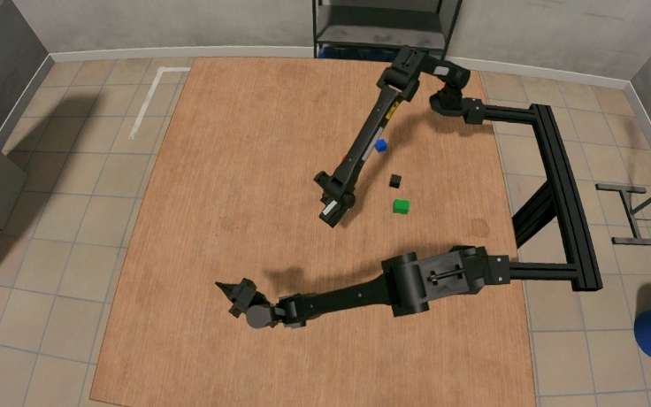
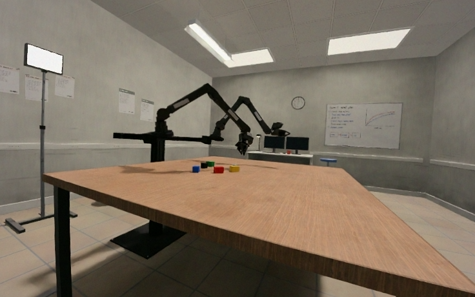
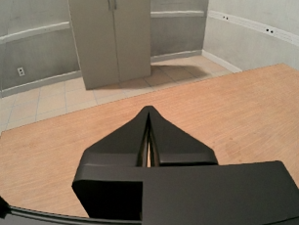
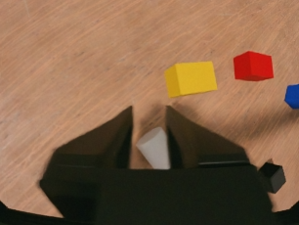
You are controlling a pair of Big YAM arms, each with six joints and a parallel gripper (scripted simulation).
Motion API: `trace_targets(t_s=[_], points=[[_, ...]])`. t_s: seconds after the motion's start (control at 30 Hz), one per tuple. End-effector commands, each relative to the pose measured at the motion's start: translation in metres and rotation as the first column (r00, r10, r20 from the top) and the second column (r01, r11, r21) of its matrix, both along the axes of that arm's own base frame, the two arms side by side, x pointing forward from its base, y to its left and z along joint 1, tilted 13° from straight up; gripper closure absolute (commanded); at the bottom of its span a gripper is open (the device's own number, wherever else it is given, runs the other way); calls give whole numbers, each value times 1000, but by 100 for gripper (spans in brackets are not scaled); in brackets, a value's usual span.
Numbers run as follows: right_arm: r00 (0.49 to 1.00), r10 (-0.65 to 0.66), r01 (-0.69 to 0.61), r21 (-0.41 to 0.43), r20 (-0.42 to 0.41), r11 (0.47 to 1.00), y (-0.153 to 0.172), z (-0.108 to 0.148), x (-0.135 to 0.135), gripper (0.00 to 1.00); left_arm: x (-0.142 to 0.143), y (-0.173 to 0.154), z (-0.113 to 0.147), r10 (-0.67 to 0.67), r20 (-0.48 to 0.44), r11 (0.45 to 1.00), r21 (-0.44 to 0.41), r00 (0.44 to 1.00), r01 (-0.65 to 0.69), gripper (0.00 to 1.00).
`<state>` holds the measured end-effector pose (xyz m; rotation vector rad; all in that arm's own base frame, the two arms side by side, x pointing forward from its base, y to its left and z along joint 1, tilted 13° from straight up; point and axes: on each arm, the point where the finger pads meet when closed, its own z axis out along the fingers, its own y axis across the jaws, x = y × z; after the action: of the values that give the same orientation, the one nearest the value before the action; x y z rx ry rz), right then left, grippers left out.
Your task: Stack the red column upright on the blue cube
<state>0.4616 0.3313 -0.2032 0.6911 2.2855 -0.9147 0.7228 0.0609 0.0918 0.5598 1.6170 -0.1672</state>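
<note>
The red column (image 2: 218,169) rests on the table, looking wider than tall. In the right wrist view it (image 4: 254,66) lies to the far right; in the overhead view only a sliver (image 1: 342,157) shows beside the right arm. The blue cube (image 1: 380,145) (image 2: 195,169) (image 4: 293,96) sits alone, a little apart from it. My right gripper (image 4: 149,112) hangs above the table with its fingers partly open and a white object between them, just short of a yellow block (image 4: 190,79). My left gripper (image 1: 223,287) (image 3: 149,112) is shut and empty, far from the blocks.
A black cube (image 1: 394,180) and a green cube (image 1: 401,206) sit near the blue cube. The right arm's forearm (image 1: 364,139) stretches over the blocks. A dark shelf (image 1: 384,28) stands behind the table's far edge.
</note>
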Motion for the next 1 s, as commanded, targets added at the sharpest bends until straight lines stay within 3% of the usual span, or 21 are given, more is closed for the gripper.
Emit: trace_targets(t_s=[0.0, 0.13, 0.17, 0.33, 0.4, 0.5, 0.67, 0.87, 0.9, 0.97], points=[[999, 42, -42, 18, -7, 999, 5, 16, 5, 54, 2, -1, 7, -2, 13, 1000, 3, 1000, 2, 100], [987, 145, -144, 20, -65, 989, -9, 16, 0, 9, 2, -1, 7, -2, 13, 1000, 3, 1000, 2, 100], [980, 180, -178, 23, -82, 984, -16, 16, -2, 0, -1, -3, 7, -5, 13, 1000, 14, 1000, 5, 88], [917, 368, -366, 45, -155, 930, -52, 21, -27, 0, -35, -32, -2, -52, -16, 995, 89, 999, 53, 31], [917, 368, -366, 45, -155, 930, -52, 21, -27, 0, -35, -32, -2, -52, -16, 995, 89, 999, 53, 31], [863, 471, -467, 66, -182, 882, -73, 25, -42, 0, -86, -63, -24, -97, -76, 980, 169, 992, 109, 0], [770, 597, -589, 107, -225, 801, -110, 29, -69, 0, -191, -129, -67, -167, -233, 946, 235, 958, 222, 0], [658, 727, -709, 163, -198, 686, -139, 35, -87, 0, -302, -196, -111, -199, -411, 911, 256, 890, 322, 0], [636, 747, -728, 171, -196, 664, -144, 36, -90, 0, -318, -206, -117, -197, -440, 910, 251, 876, 331, 0], [636, 747, -728, 171, -196, 664, -144, 36, -90, 0, -318, -206, -117, -197, -440, 910, 251, 876, 331, 0]])
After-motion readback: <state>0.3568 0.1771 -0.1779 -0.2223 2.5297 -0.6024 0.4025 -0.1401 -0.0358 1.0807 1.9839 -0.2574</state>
